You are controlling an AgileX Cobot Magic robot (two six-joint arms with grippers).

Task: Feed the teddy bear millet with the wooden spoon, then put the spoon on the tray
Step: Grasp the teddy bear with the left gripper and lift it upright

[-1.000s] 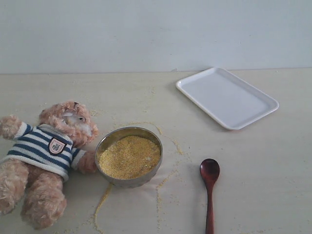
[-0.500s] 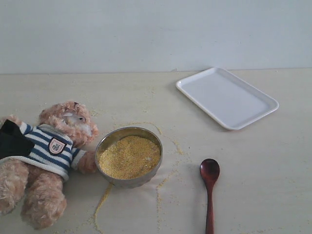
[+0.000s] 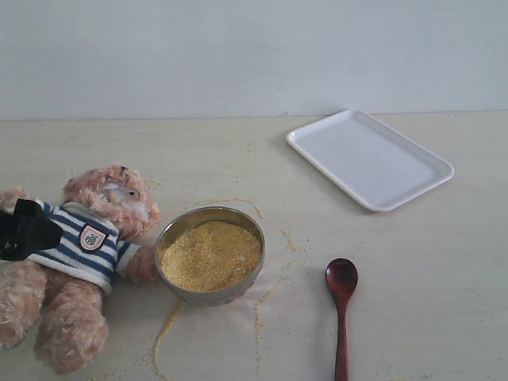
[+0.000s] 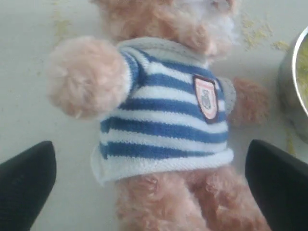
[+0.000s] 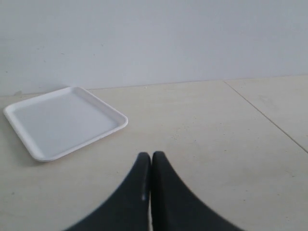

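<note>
Fluffy striped-shirted teddy bear lies, apparently untouched, between left gripper's wide-spread fingers; right gripper pinched empty.

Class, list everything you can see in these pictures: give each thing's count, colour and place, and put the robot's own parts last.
teddy bear: one, light brown with a navy-and-white striped shirt, lying on the table's left
metal bowl: one, silver, beside the bear's paw
millet: one heap, golden yellow, in the bowl, with loose trails around it
wooden spoon: one, dark reddish brown, lying right of the bowl
tray: one, white, far right, nothing on it
table: one, cream
wall: one, pale grey, behind the table
left gripper: one, black, open over the bear's body
right gripper: one, black, shut, above bare table near the tray
</note>
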